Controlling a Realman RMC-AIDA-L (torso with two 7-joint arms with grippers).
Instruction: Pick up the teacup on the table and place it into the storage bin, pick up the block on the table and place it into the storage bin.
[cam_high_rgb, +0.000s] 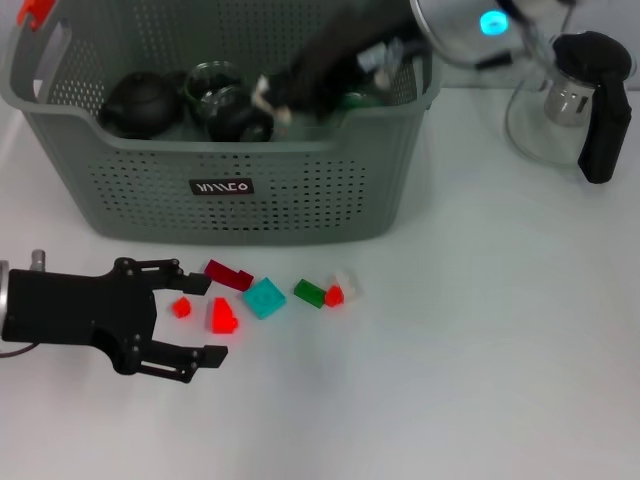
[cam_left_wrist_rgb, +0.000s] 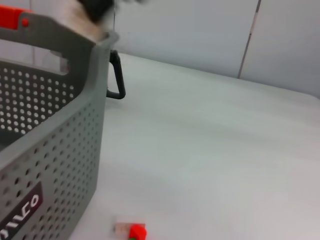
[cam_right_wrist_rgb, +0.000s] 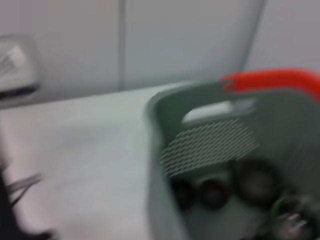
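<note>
- The white counter carries everything.
- The grey-green storage bin stands at its far side.
- A glass teapot with a black handle stands to the right of the bin.
- In front of the bin lie small blocks in a loose row: a dark red block, a small red one, a bright red one, a teal one, a green one, and a red-and-white piece.

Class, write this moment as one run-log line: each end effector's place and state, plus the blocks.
left end effector: open, around red blocks on table | right end effector: inside storage bin | blocks: not yet binned
</note>
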